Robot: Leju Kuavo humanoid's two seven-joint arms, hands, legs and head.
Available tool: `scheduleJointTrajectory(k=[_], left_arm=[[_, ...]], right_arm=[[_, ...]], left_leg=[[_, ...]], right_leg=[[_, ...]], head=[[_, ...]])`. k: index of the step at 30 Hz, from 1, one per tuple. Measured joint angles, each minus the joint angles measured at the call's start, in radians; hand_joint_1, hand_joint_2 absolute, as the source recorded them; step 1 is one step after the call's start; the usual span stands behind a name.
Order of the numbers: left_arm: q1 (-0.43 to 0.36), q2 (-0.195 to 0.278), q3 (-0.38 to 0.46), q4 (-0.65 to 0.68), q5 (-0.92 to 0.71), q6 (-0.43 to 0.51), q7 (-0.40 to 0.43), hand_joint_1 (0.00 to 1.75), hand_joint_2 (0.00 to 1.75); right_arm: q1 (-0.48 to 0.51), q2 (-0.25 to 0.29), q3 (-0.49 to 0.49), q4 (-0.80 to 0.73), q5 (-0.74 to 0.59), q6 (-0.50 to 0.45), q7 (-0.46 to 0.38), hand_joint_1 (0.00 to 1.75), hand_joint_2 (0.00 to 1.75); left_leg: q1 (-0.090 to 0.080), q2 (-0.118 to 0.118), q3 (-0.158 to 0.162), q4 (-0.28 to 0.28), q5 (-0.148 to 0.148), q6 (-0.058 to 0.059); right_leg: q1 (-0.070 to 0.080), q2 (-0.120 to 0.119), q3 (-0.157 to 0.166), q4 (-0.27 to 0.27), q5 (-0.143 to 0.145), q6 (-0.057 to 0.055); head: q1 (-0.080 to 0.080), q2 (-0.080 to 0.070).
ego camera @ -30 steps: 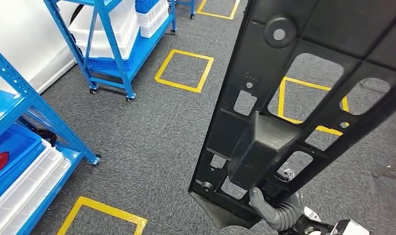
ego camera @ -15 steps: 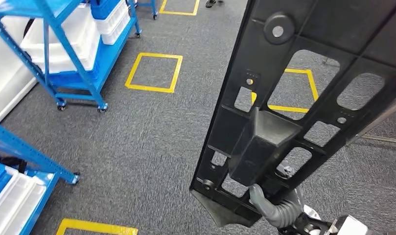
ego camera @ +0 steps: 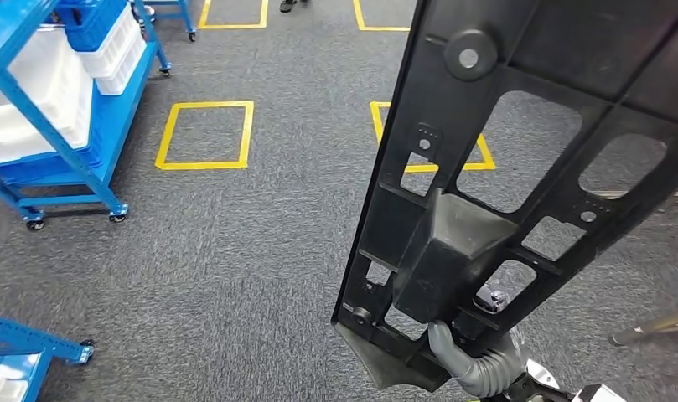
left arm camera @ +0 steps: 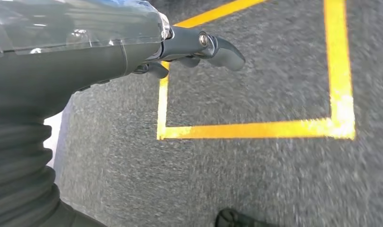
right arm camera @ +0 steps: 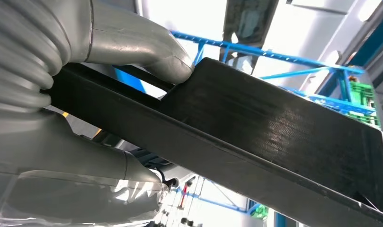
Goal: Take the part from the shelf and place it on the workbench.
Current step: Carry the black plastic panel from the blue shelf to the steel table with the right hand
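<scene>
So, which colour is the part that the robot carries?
Black, seen best in the head view: the part, held by the right hand.

one black part [ego camera: 520, 167], two hands, two blue shelves, four yellow floor squares

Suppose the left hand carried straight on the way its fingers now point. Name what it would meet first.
Probably the grey carpet floor, near the yellow tape square. The left hand holds nothing and nothing shows between, though depth is unclear.
</scene>
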Motion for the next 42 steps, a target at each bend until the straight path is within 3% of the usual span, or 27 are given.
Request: scheduleJointTrajectory(k=[2, 3, 5, 6, 8, 9, 11, 13, 15, 17, 18, 19, 20, 21, 22, 24, 26, 28, 29, 31, 33, 35, 36, 37, 39, 41, 42], left_arm=[[0.002, -0.003, -0.003, 0.0, -0.003, -0.001, 0.008, 0.0, 1.75], [0.004, -0.004, -0.004, 0.0, -0.002, -0.001, 0.01, 0.0, 1.75], [0.005, -0.004, -0.004, 0.0, 0.002, 0.001, 0.009, 0.0, 1.75], [0.004, -0.004, -0.004, 0.0, 0.005, 0.002, 0.006, 0.0, 1.75], [0.002, -0.005, -0.004, 0.0, 0.006, 0.0, -0.008, 0.0, 1.75], [0.001, -0.005, -0.005, 0.0, 0.006, -0.002, -0.018, 0.0, 1.75], [-0.003, -0.005, -0.007, 0.0, 0.008, -0.005, -0.041, 0.0, 1.75], [-0.014, -0.006, -0.007, 0.0, 0.015, -0.005, -0.061, 0.0, 1.75], [-0.029, -0.006, -0.007, 0.0, 0.021, -0.007, -0.08, 0.0, 1.75], [-0.042, -0.006, -0.007, 0.0, 0.026, -0.01, -0.097, 0.0, 1.75], [-0.046, -0.006, -0.007, 0.0, 0.03, -0.011, -0.104, 0.0, 1.75], [-0.05, -0.006, -0.007, 0.0, 0.034, -0.011, -0.109, 0.0, 1.75], [-0.053, -0.006, -0.007, 0.0, 0.037, -0.011, -0.113, 0.0, 1.75], [-0.056, -0.006, -0.007, 0.0, 0.039, -0.011, -0.115, 0.0, 1.75], [-0.059, -0.006, -0.007, 0.0, 0.04, -0.011, -0.118, 0.0, 1.75], [-0.064, -0.006, -0.007, 0.0, 0.04, -0.013, -0.12, 0.0, 1.75], [-0.068, -0.007, -0.007, 0.0, 0.04, -0.016, -0.11, 0.0, 1.75], [-0.069, -0.008, -0.007, 0.0, 0.041, -0.016, -0.095, 0.0, 1.75], [-0.068, -0.01, -0.007, 0.0, 0.041, -0.015, -0.088, 0.0, 1.75], [-0.057, -0.012, -0.006, 0.0, 0.036, -0.012, -0.071, 0.0, 1.75], [-0.037, -0.011, -0.007, 0.0, 0.029, -0.011, -0.047, 0.0, 1.75], [-0.017, -0.011, -0.007, 0.0, 0.02, -0.01, -0.02, 0.0, 1.75], [-0.01, -0.011, -0.007, 0.0, 0.016, -0.011, -0.005, 0.0, 1.75], [-0.007, -0.011, -0.008, 0.0, 0.012, -0.011, 0.01, 0.0, 1.75], [-0.004, -0.012, -0.011, 0.0, 0.004, -0.013, 0.04, 0.0, 1.75], [-0.002, -0.014, -0.015, 0.0, -0.003, -0.016, 0.062, 0.0, 1.75], [-0.001, -0.015, -0.018, 0.0, -0.006, -0.017, 0.068, 0.0, 1.75]], right_arm=[[-0.001, -0.004, 0.0, -0.007, 0.004, -0.002, 0.003, 1.75, 1.75], [-0.001, -0.006, 0.0, -0.009, 0.004, -0.002, 0.004, 1.75, 1.75], [-0.002, -0.012, 0.0, -0.009, 0.0, -0.004, 0.005, 1.75, 1.75], [-0.002, -0.015, 0.0, -0.009, -0.005, -0.006, 0.005, 1.75, 1.75], [-0.009, -0.021, 0.0, -0.007, -0.018, -0.006, 0.001, 1.75, 1.75], [-0.016, -0.024, 0.0, -0.005, -0.024, -0.005, -0.002, 1.75, 1.75], [-0.031, -0.031, 0.0, 0.002, -0.033, 0.001, -0.007, 1.75, 1.75], [-0.038, -0.036, 0.0, 0.007, -0.039, 0.006, -0.009, 1.75, 1.75], [-0.047, -0.038, 0.0, 0.011, -0.042, 0.009, -0.008, 1.75, 1.75], [-0.065, -0.039, 0.0, 0.017, -0.046, 0.015, -0.002, 1.75, 1.75], [-0.075, -0.039, 0.0, 0.022, -0.049, 0.018, 0.002, 1.75, 1.75], [-0.082, -0.039, 0.0, 0.028, -0.051, 0.021, 0.005, 1.75, 1.75], [-0.087, -0.039, 0.0, 0.033, -0.053, 0.023, 0.007, 1.75, 1.75], [-0.091, -0.039, 0.0, 0.038, -0.054, 0.024, 0.009, 1.75, 1.75], [-0.094, -0.039, 0.0, 0.042, -0.055, 0.025, 0.01, 1.75, 1.75], [-0.102, -0.039, 0.001, 0.049, -0.058, 0.031, 0.01, 1.75, 1.75], [-0.113, -0.039, 0.002, 0.057, -0.061, 0.038, 0.009, 1.75, 1.75], [-0.118, -0.04, 0.003, 0.065, -0.063, 0.04, 0.008, 1.75, 1.75], [-0.117, -0.04, 0.004, 0.068, -0.063, 0.038, 0.007, 1.75, 1.75], [-0.114, -0.042, 0.005, 0.07, -0.061, 0.032, 0.008, 1.75, 1.75], [-0.101, -0.044, 0.006, 0.068, -0.058, 0.019, 0.009, 1.75, 1.75], [-0.073, -0.047, 0.006, 0.061, -0.054, 0.003, 0.011, 1.75, 1.75], [-0.057, -0.049, 0.006, 0.054, -0.052, -0.004, 0.012, 1.75, 1.75], [-0.042, -0.05, 0.006, 0.046, -0.05, -0.01, 0.013, 1.75, 1.75], [-0.019, -0.053, 0.005, 0.028, -0.045, -0.018, 0.014, 1.75, 1.75], [-0.005, -0.055, 0.003, 0.012, -0.04, -0.022, 0.017, 1.75, 1.75], [0.002, -0.056, 0.001, 0.007, -0.038, -0.024, 0.018, 1.75, 1.75]], left_leg=[[-0.003, 0.026, 0.004, -0.003, -0.002, 0.008], [-0.005, 0.041, 0.004, -0.003, -0.003, 0.01], [-0.008, 0.067, 0.006, -0.003, -0.008, 0.011], [-0.009, 0.079, 0.009, -0.002, -0.01, 0.01], [-0.011, 0.099, 0.018, -0.003, -0.017, 0.007], [-0.013, 0.108, 0.022, -0.003, -0.021, 0.003], [-0.015, 0.125, 0.028, -0.004, -0.026, -0.005], [-0.013, 0.139, 0.033, -0.005, -0.032, -0.016], [-0.011, 0.11, 0.026, 0.024, -0.054, -0.024], [-0.01, 0.062, -0.024, 0.135, -0.11, -0.028], [-0.01, 0.051, -0.06, 0.204, -0.137, -0.028], [-0.01, 0.047, -0.09, 0.258, -0.15, -0.029], [-0.01, 0.046, -0.107, 0.277, -0.143, -0.029], [-0.01, 0.045, -0.105, 0.259, -0.117, -0.028], [-0.01, 0.038, -0.086, 0.204, -0.075, -0.027], [-0.006, 0.0, -0.035, 0.071, -0.009, -0.023], [-0.005, -0.029, -0.012, 0.009, 0.005, -0.018], [-0.007, -0.017, -0.01, 0.003, 0.005, -0.007], [-0.007, -0.007, -0.008, -0.002, 0.007, -0.001], [-0.005, 0.016, -0.003, -0.011, 0.01, 0.011], [-0.008, 0.041, -0.001, -0.012, 0.007, 0.017], [-0.01, 0.067, 0.001, -0.012, 0.002, 0.017], [-0.01, 0.078, 0.003, -0.011, -0.001, 0.016], [-0.01, 0.088, 0.007, -0.011, -0.005, 0.015], [-0.013, 0.105, 0.017, -0.011, -0.014, 0.008], [-0.017, 0.123, 0.026, -0.01, -0.023, -0.002], [-0.019, 0.133, 0.029, -0.011, -0.026, -0.007]], right_leg=[[0.001, -0.059, -0.059, 0.116, -0.056, 0.006], [-0.001, -0.072, -0.094, 0.181, -0.079, 0.009], [-0.004, -0.083, -0.126, 0.233, -0.079, 0.01], [-0.004, -0.088, -0.11, 0.199, -0.052, 0.009], [0.002, -0.121, -0.037, 0.06, 0.011, -0.002], [0.007, -0.141, -0.007, 0.001, 0.029, -0.008], [0.019, -0.159, 0.014, -0.045, 0.031, -0.02], [0.019, -0.136, 0.015, -0.051, 0.034, -0.029], [0.012, -0.117, 0.023, -0.064, 0.04, -0.04], [0.009, -0.096, 0.029, -0.069, 0.042, -0.047], [0.01, -0.084, 0.029, -0.069, 0.042, -0.049], [0.01, -0.07, 0.03, -0.068, 0.042, -0.05], [0.011, -0.056, 0.031, -0.067, 0.041, -0.05], [0.01, -0.042, 0.033, -0.066, 0.04, -0.049], [0.01, -0.028, 0.036, -0.063, 0.038, -0.047], [0.008, -0.003, 0.036, -0.056, 0.032, -0.04], [0.007, 0.018, 0.028, -0.05, 0.031, -0.029], [0.003, 0.034, 0.021, -0.051, 0.034, -0.017], [0.004, 0.023, 0.018, -0.047, 0.03, -0.011], [0.004, -0.028, -0.009, 0.011, -0.005, -0.001], [0.001, -0.072, -0.075, 0.14, -0.066, 0.008], [-0.005, -0.081, -0.124, 0.231, -0.089, 0.014], [-0.007, -0.084, -0.122, 0.221, -0.072, 0.016], [-0.007, -0.091, -0.098, 0.173, -0.041, 0.015], [0.001, -0.136, -0.024, 0.03, 0.02, 0.005], [0.012, -0.169, 0.013, -0.045, 0.037, -0.009], [0.017, -0.167, 0.013, -0.049, 0.032, -0.015]], head=[[0.0, 0.0], [0.0, 0.0], [0.0, 0.0], [0.0, 0.0], [0.0, 0.0], [0.0, 0.0], [0.0, 0.0], [0.0, 0.0], [0.0, 0.0], [0.0, 0.0], [0.0, 0.0], [0.0, 0.0], [0.0, 0.0], [0.0, 0.0], [0.0, 0.0], [0.0, 0.0], [0.0, 0.0], [0.0, 0.0], [0.0, 0.0], [0.0, 0.0], [0.0, 0.0], [0.0, 0.0], [0.0, 0.0], [0.0, 0.0], [0.0, 0.0], [0.0, 0.0], [0.0, 0.0]])
